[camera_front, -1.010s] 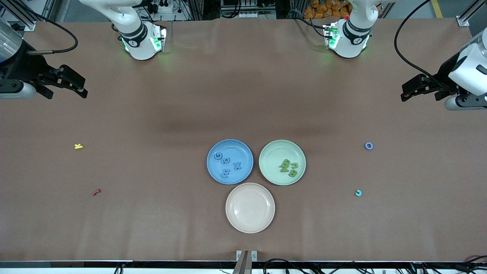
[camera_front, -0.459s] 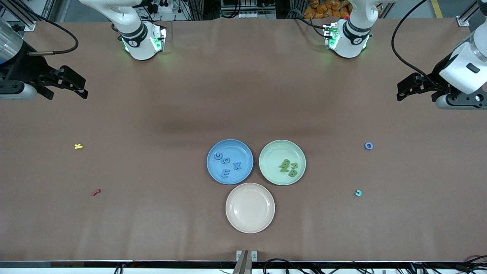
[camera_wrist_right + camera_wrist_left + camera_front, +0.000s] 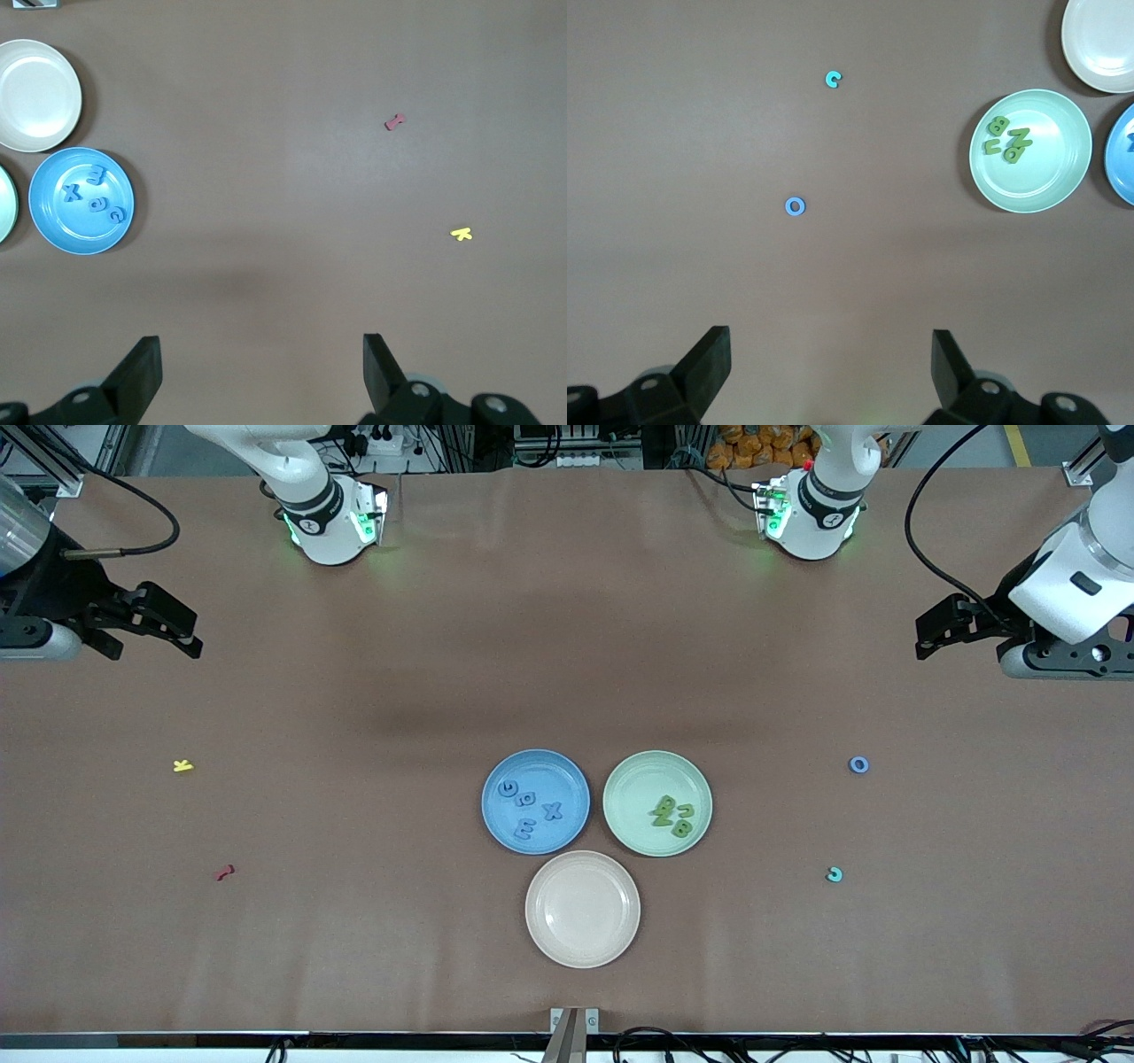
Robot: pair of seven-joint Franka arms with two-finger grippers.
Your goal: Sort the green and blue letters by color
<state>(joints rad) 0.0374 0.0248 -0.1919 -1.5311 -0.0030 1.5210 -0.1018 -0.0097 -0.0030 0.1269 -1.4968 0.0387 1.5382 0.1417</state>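
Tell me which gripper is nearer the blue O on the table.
Left. The left gripper hangs open over the table near the blue O, at that arm's end; the right gripper waits open at the other end.

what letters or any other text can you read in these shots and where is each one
"X" and "E": blue letters on the blue plate; its two other letters are too small to read.
"B": a green letter on the green plate; the other green letters overlap, unreadable.
"O": blue letter on the table.
"C": teal letter on the table.
"K": yellow letter.
Red letter: unreadable.
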